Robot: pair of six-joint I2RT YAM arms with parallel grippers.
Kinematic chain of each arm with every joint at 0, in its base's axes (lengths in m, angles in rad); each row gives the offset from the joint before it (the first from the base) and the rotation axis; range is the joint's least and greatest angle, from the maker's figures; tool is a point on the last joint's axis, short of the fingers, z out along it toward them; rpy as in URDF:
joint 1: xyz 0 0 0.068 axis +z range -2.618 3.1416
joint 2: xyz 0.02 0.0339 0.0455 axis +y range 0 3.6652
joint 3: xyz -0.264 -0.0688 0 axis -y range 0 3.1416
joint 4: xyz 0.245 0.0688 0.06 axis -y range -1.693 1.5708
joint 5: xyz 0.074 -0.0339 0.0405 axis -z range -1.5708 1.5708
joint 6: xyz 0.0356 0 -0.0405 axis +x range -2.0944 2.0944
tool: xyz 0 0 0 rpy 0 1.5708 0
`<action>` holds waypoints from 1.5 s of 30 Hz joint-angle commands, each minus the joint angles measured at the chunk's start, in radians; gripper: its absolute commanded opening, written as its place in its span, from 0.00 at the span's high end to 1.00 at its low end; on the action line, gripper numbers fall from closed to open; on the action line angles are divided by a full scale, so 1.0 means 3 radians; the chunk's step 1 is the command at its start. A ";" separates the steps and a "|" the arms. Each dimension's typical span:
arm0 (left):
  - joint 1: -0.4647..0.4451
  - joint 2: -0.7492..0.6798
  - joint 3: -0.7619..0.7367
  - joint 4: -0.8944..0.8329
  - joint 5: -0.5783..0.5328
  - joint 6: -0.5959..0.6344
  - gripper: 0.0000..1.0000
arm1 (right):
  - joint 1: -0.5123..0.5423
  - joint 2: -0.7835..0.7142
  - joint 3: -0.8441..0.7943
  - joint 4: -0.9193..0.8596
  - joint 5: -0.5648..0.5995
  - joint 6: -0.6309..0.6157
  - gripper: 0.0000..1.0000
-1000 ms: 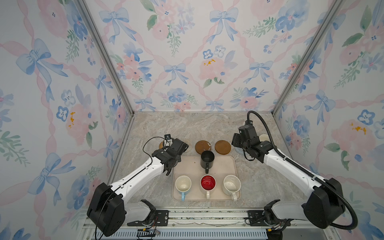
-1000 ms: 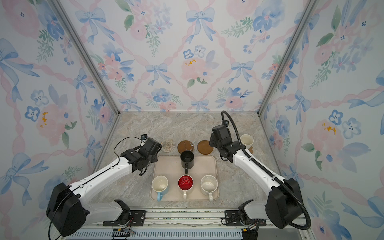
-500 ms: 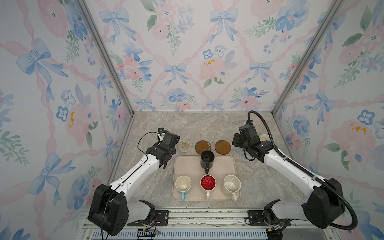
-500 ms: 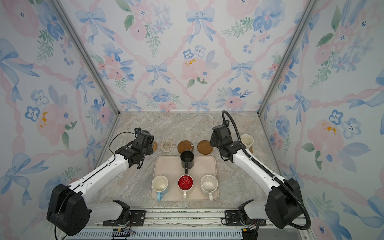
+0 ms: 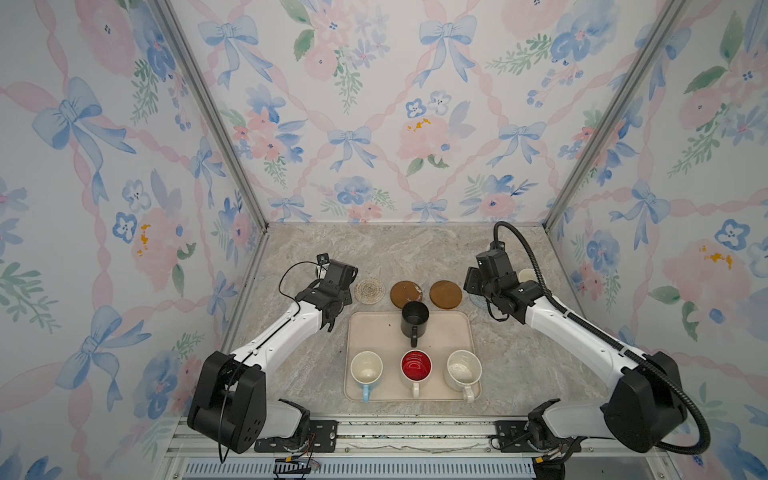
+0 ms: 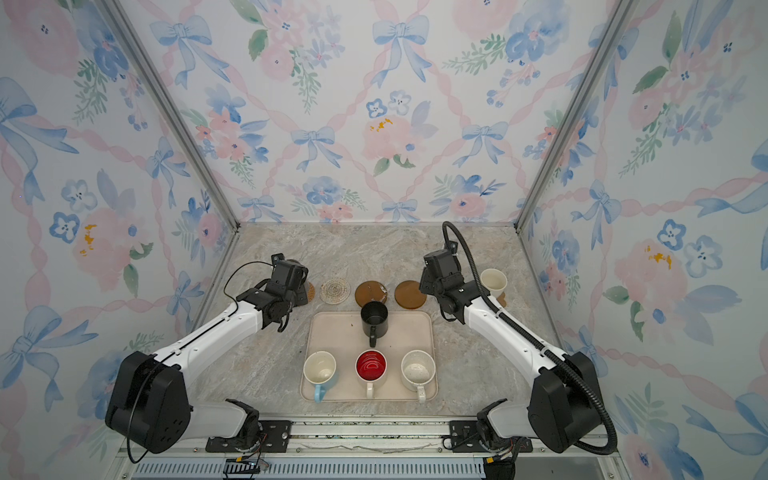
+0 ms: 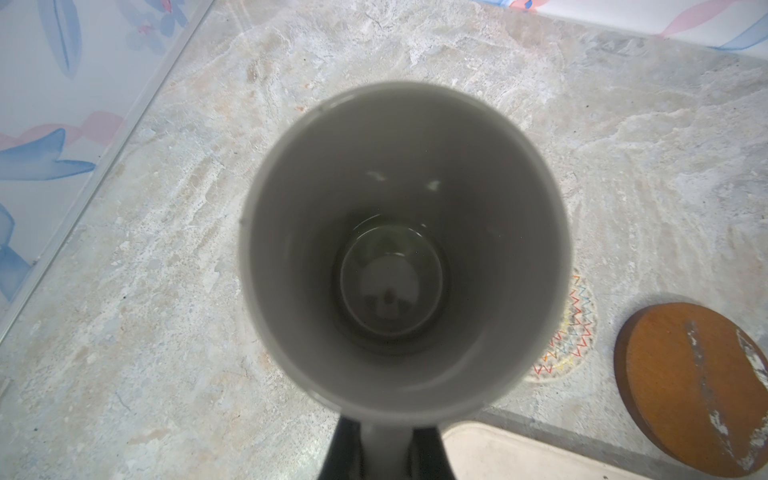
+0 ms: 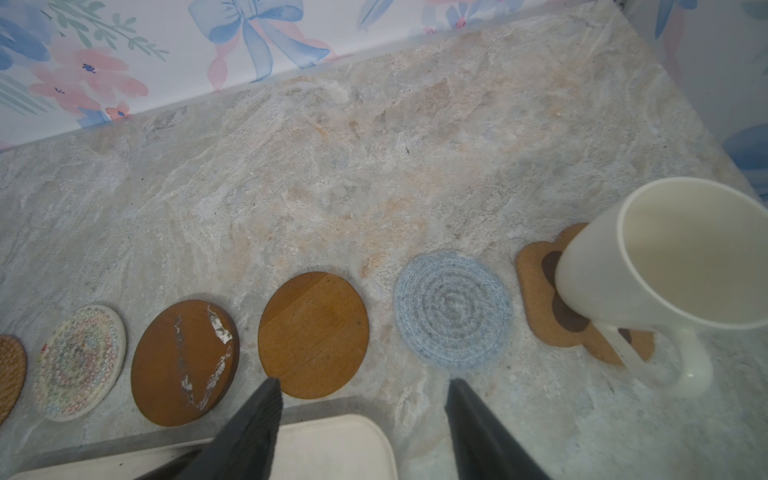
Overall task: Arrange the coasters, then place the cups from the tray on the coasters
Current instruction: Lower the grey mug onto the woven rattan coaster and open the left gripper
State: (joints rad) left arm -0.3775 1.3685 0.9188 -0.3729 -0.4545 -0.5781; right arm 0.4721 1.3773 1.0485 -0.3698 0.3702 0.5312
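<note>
My left gripper (image 7: 384, 455) is pinched on the handle of the grey mug (image 7: 399, 249). I see one dark finger (image 7: 345, 451) on each side of the handle. The mug is upright with its mouth toward the wrist camera, just off the far left corner of the tray (image 5: 374, 332). I cannot tell whether its base is touching anything.

My right gripper (image 8: 365, 415) is spread and holds nothing. It hangs over the tray's far edge, toward the right.

The six coasters lie in a row just beyond that far edge. From the tray's left side to past its right side they run:
- the rattan coaster (image 8: 8, 374)
- the pale woven coaster (image 8: 79, 361), which in the left wrist view peeks out from behind the grey mug
- the scratched brown coaster (image 8: 183, 361)
- the plain brown coaster (image 8: 313, 334)
- the blue-grey coaster (image 8: 453, 309)
- the paw-shaped coaster (image 8: 540, 291)

The cream-white mug (image 8: 665, 270) stands on the paw-shaped coaster, well off the tray's far right corner.

Four mugs are on the tray. The black mug (image 5: 415, 320) is at the middle of the far edge. Along the near edge, left to right, are the light blue mug (image 5: 365, 370), the red-lined white mug (image 5: 416, 365) and the speckled mug (image 5: 463, 370).
</note>
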 commanded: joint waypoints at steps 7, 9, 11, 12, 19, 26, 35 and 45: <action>0.0110 0.0029 -0.0035 0.0439 -0.0033 0.0031 1.00 | -0.0024 0.0085 0.0079 -0.0033 -0.0002 -0.0047 0.34; 0.0126 0.0054 -0.0046 0.0474 -0.0011 0.0024 1.00 | -0.0025 0.0107 0.0086 -0.0031 -0.0011 -0.0047 0.34; 0.0130 0.0082 -0.0048 0.0490 0.0004 0.0019 1.00 | -0.0027 0.0125 0.0103 -0.0040 -0.0017 -0.0047 0.34; 0.0129 0.0098 -0.0042 0.0491 0.0015 0.0020 1.00 | -0.0028 0.0136 0.0114 -0.0045 -0.0017 -0.0044 0.34; 0.0138 0.0167 -0.0046 0.0491 0.0017 0.0019 1.00 | -0.0025 0.0154 0.0120 -0.0053 -0.0018 -0.0051 0.34; 0.0149 0.0255 -0.0061 0.0507 -0.0032 0.0021 1.00 | -0.0024 0.0170 0.0121 -0.0051 -0.0017 -0.0053 0.34; 0.0158 0.0349 -0.0072 0.0559 -0.0040 -0.0006 1.00 | -0.0029 0.0175 0.0125 -0.0066 -0.0020 -0.0062 0.34; 0.0163 0.0372 -0.0076 0.0562 -0.0038 -0.0001 1.00 | -0.0039 0.0175 0.0127 -0.0071 -0.0017 -0.0068 0.34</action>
State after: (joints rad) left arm -0.3378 1.4822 0.8921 -0.2771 -0.4263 -0.5789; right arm 0.4717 1.4170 1.0599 -0.3748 0.3698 0.5308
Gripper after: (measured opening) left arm 0.090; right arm 0.660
